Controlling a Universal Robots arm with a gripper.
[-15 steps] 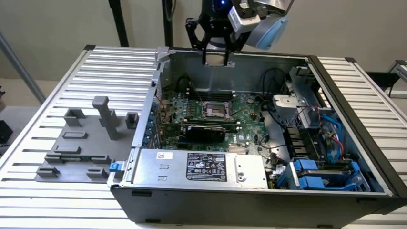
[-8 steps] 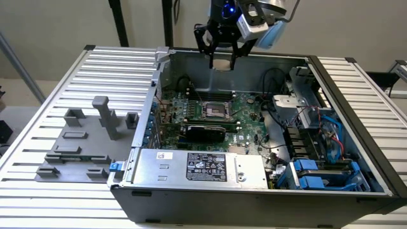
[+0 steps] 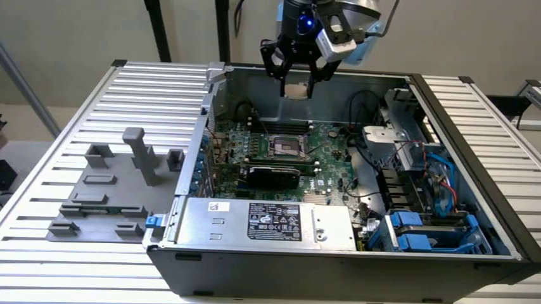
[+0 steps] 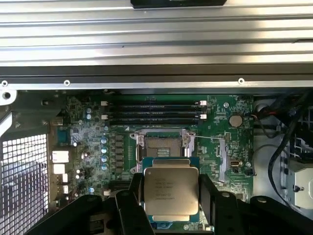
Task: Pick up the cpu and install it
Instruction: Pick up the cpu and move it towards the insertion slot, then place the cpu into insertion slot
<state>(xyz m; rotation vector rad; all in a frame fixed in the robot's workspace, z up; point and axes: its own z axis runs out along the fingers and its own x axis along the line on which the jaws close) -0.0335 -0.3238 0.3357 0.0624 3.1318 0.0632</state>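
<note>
Exterior view
Table: slatted metal top (image 3: 76, 107) with an open computer case (image 3: 338, 269) lying on it.
Tray: grey plastic tray (image 3: 93, 206) on the table, at the exterior view's left of the case and just beside it.
Case inside: green board (image 3: 325, 168) on the floor, a silver power supply (image 3: 262, 221) along the near wall, blue drive bays (image 3: 422, 231) at the exterior view's right.
Socket: open square socket (image 3: 286, 147) near the middle of the board, nothing seated in it.
Gripper: black gripper (image 3: 296, 85) hangs over the far part of the case, well above the board, pointing down.
Grip: clenched on the cpu (image 3: 296, 90), one finger on each side.
Cpu: in the air between the fingers, lying flat, clear of the board and the socket.

Wrist view
Cpu: silvery top with printed text, thin darker rim (image 4: 171, 188), level and facing the camera.
Fingers: two black fingers (image 4: 133, 200) press against opposite edges of the cpu; the gripper (image 4: 171, 198) is closed on it.
Socket: the socket (image 4: 165, 143) shows on the board below, close by the cpu's edge, its metal frame bare.
Memory slots: several long black slots (image 4: 154, 111) on the far side of the socket from the cpu.
Battery: round coin cell (image 4: 235, 120) near the end of the slots.
Beyond the case: the case's rim (image 4: 156, 84) and then the table's slats (image 4: 156, 44).
</note>
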